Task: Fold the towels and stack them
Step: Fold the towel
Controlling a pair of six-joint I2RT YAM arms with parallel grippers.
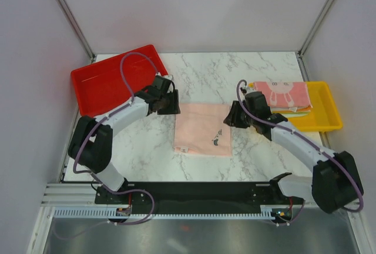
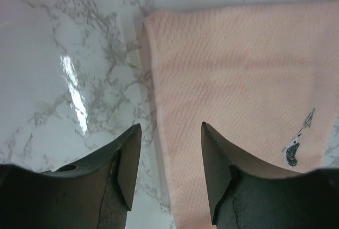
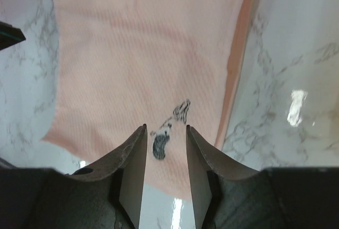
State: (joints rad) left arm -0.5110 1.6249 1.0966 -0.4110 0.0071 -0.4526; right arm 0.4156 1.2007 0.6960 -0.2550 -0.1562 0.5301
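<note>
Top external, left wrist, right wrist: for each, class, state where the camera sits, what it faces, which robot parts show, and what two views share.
Top external: high behind the robot, looking down at the table; left arm, right arm, left gripper, right gripper.
Left wrist: on that arm, facing the peach-pink towel's edge; own fingers.
Right wrist: likewise, facing the towel's dark print; own fingers.
Shared: the towel.

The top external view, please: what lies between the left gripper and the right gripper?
A peach-pink cloth towel with a small dark print lies flat on the marble table between the left gripper and the right gripper, clearest in the top external view.
</note>
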